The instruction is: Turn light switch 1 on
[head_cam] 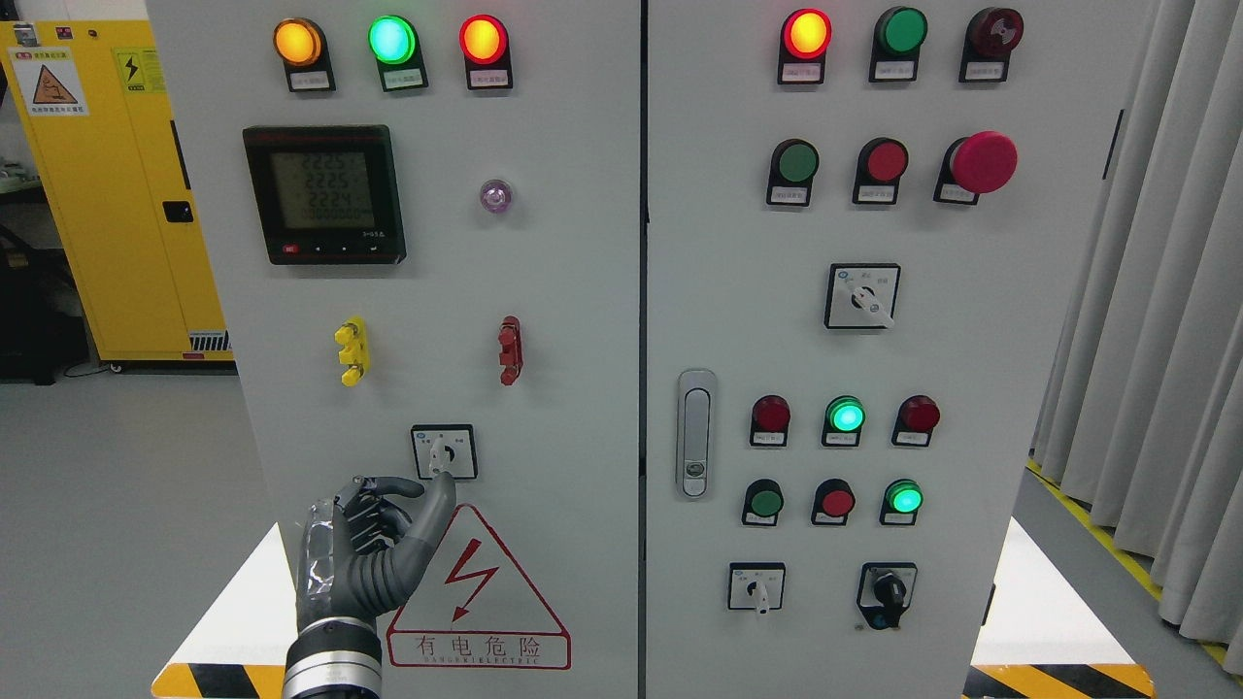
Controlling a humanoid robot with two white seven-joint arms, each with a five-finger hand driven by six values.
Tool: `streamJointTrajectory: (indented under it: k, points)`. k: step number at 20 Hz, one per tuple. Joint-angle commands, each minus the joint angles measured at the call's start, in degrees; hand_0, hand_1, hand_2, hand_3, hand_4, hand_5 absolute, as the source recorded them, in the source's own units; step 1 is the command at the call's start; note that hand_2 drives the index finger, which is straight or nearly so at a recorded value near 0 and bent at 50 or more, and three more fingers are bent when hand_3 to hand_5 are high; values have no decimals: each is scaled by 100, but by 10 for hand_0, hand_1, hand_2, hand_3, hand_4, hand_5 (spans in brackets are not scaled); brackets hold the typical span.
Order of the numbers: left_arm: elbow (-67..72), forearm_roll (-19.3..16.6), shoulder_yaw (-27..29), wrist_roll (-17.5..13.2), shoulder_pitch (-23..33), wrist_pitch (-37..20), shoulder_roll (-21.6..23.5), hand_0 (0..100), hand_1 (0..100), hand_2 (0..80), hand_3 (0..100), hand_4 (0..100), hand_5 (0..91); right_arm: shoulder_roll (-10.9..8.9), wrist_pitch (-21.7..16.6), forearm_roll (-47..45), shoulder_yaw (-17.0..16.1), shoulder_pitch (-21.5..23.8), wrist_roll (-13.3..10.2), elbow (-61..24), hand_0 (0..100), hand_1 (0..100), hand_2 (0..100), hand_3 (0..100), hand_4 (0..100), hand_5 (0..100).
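- Left arm rises from the bottom edge, left of the middle, forearm nearly upright with a metal wrist cuff.
- Left hand shows its dark thumb side to the camera, thumb stretched up and to the right, the other fingers curled inward.
- It holds nothing.

Matt painted metal cabinet, glossy plastic lamps, dark matt hand, pleated cloth curtain

left hand: forearm cut by bottom edge | indicator labels: print too small | meter: digits blurred
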Motion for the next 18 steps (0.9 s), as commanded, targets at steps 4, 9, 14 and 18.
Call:
streamJointTrajectory:
  k: [4, 9, 14, 18]
  points:
    - [89, -2, -90, 13, -50, 4, -40, 164, 640, 548, 912, 881, 873, 0, -2, 0, 0, 0, 5, 0, 0, 500, 40, 0, 0, 0]
    - [106, -2, -90, 109, -94, 4, -48, 170, 637, 547, 911, 882, 874, 0, -2, 0, 0, 0, 5, 0, 0, 500, 40, 0, 0, 0]
    - [141, -2, -90, 127, -120, 4, -48, 175, 632, 546, 912, 882, 874, 0, -2, 0, 0, 0, 5, 0, 0, 500, 40, 0, 0, 0]
    - [151, -2, -90, 127, -129, 56, -57, 181, 630, 546, 912, 882, 874, 0, -2, 0, 0, 0, 5, 0, 0, 500, 40, 0, 0, 0]
